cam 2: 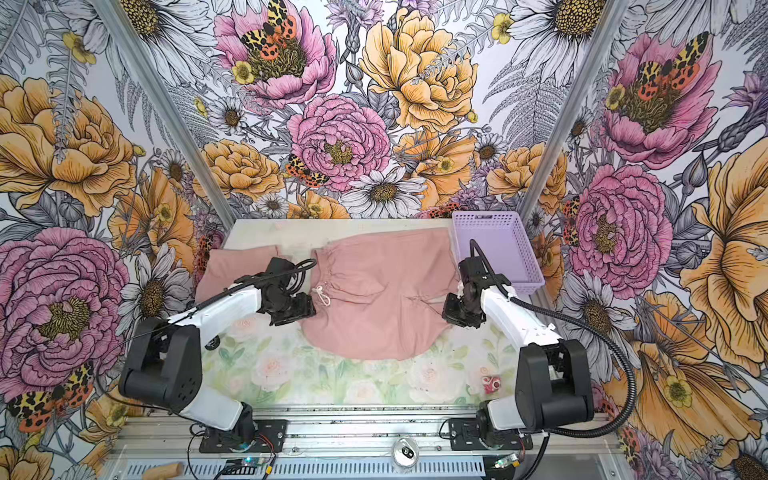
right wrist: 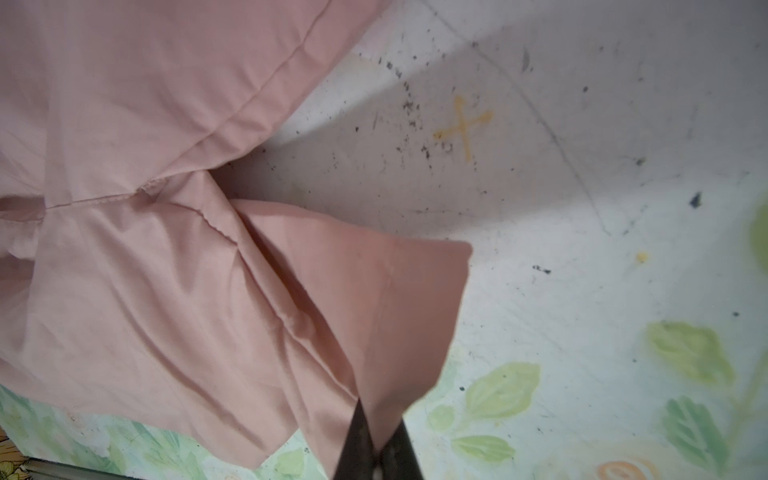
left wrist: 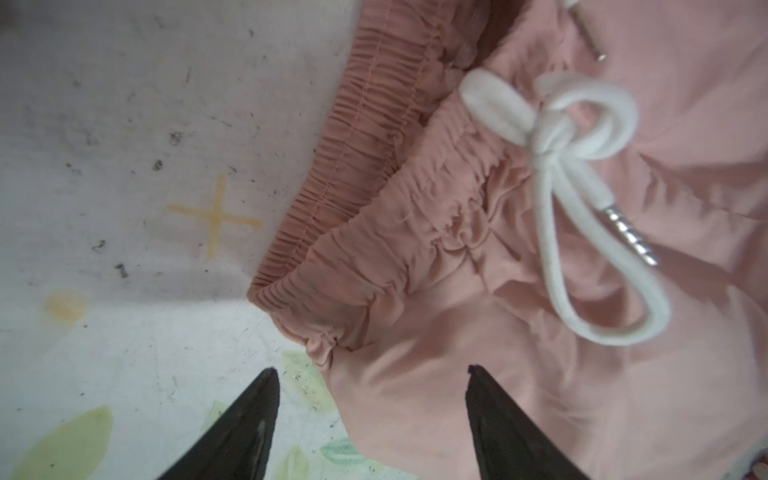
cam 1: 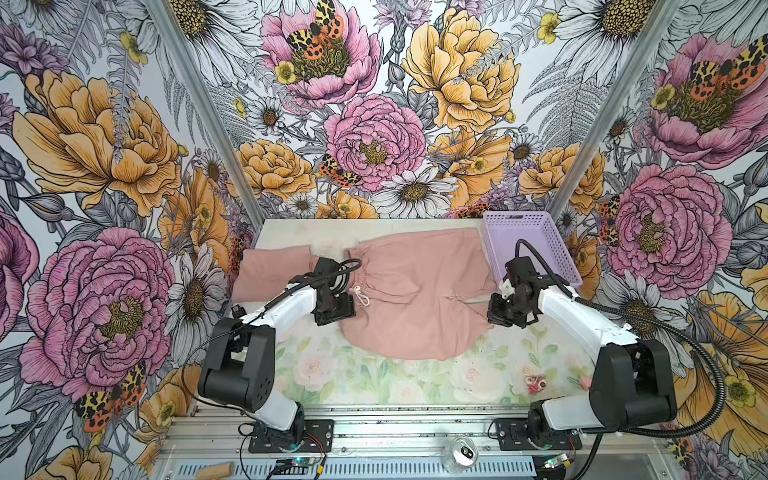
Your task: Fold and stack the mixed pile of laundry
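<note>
Drawstring shorts (cam 1: pixel 415 299) in dusty pink lay spread across the middle of the table (cam 1: pixel 374 382), with the waistband towards your left arm and a second pink garment (cam 1: pixel 274 270) folded at the far left. The lavender basket (cam 1: pixel 492 249) stood at the far right corner, its perforated floor in plain sight, and the shorts' far leg reached its near wall. Your right gripper (right wrist: pixel 377 436) had pinched tight on a corner of the near leg's hem and held it lifted. Your left gripper (left wrist: pixel 374 374) hung with its jaws well apart over the waistband's end, near the white drawstring (left wrist: pixel 582 166); you could not tell whether it touched the cloth.
</note>
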Motion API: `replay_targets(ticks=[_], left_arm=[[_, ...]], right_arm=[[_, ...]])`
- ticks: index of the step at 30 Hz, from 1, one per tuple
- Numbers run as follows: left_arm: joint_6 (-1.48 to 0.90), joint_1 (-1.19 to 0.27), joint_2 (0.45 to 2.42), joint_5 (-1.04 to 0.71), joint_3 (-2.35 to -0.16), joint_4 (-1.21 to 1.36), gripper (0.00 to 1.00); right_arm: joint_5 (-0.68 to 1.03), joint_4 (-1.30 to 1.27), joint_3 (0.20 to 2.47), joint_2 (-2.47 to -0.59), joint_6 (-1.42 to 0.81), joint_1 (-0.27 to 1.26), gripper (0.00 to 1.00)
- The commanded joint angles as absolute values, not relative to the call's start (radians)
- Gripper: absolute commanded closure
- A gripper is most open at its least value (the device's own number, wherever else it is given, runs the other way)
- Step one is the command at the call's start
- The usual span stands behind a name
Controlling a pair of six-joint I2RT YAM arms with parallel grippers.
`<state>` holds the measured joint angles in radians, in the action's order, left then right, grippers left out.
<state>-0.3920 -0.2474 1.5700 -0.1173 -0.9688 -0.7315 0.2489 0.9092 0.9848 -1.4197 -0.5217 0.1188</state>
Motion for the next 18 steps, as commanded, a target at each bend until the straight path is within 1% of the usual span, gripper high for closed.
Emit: replay_targets(ticks=[1, 3, 6, 8, 12, 16, 18], left_arm=[[-0.399, -0.24, 1.578, -0.014, -0.964, -0.699, 0.32], [-0.425, -0.239, 1.556, 0.023, -0.951, -0.694, 0.35], [-0.444, -0.226, 1.511, 0.042, -0.92, -0.67, 0.35], [-0.445, -0.215, 1.506, 0.023, -0.907, -0.648, 0.35], [-0.428, -0.203, 1.574, -0.033, -0.917, -0.603, 0.37], [-0.415, -0.2, 1.664, -0.107, -0.934, -0.565, 0.46], [-0.409, -0.208, 1.688, -0.128, -0.936, -0.562, 0.55]], right_arm=[[0.229, 0.918, 1.026, -1.409, -0.503, 0.112, 1.0], [0.23, 0.917, 1.019, -1.4, -0.504, 0.11, 1.0], [0.232, 0.917, 1.011, -1.396, -0.503, 0.107, 1.0], [0.234, 0.917, 1.009, -1.398, -0.5, 0.106, 1.0], [0.237, 0.913, 1.018, -1.413, -0.494, 0.104, 1.0], [0.239, 0.911, 1.029, -1.422, -0.49, 0.103, 1.0], [0.24, 0.911, 1.029, -1.421, -0.491, 0.101, 1.0]])
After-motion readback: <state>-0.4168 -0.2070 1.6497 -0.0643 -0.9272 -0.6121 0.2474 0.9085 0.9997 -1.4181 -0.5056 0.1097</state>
